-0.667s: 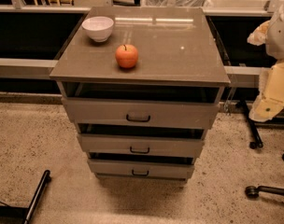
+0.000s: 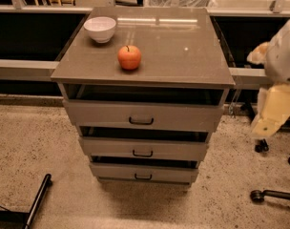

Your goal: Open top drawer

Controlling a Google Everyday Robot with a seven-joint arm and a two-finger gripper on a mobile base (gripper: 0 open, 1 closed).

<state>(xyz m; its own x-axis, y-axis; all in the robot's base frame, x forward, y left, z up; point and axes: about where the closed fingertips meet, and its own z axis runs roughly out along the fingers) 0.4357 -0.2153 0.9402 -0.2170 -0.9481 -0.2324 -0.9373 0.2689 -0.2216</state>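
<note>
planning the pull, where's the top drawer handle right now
Camera view: the handle sits mid-front on the top drawer, below the tabletop edge; the claw hangs apart, near the picture's right edge.

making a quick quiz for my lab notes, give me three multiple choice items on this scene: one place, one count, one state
1. Where is the tool? A) on the cabinet top B) right of the cabinet, apart from it C) under the cabinet
2. How many drawers? A) two B) three C) four
3. The bowl is: A) upright B) upside down C) on its side

B: it hangs off to the right, clear of the top drawer. B: three fronts stacked. A: its opening faces up.
</note>
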